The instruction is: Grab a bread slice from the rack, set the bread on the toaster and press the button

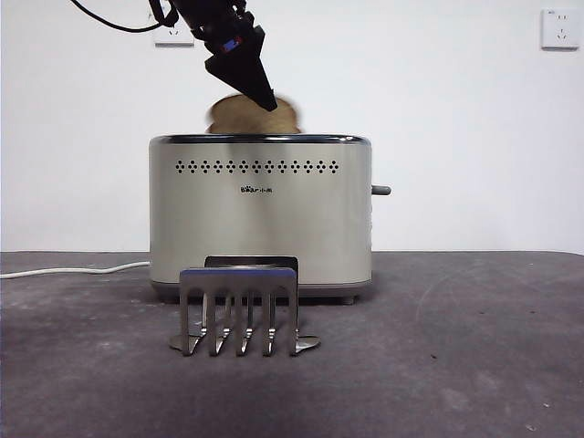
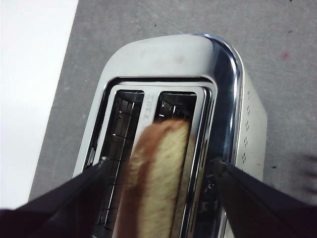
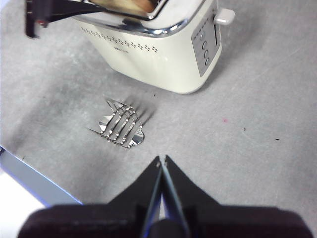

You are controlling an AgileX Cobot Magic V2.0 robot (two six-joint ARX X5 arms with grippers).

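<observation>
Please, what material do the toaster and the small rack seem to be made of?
The toaster: cream body, probably painted metal or plastic, unclear which; its top rim looks like polished chrome, mirror-bright in the left wrist view. The rack: apparently bare grey metal, brushed, with shiny prongs.

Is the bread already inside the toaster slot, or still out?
Partly in: the bread stands in one slot of the toaster, its domed top above the rim.

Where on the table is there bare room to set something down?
Bare table lies right of the rack and toaster, below its lever. Crowded: the rack against the toaster's front, and its top, where the left end effector straddles the slice of bread.
</observation>
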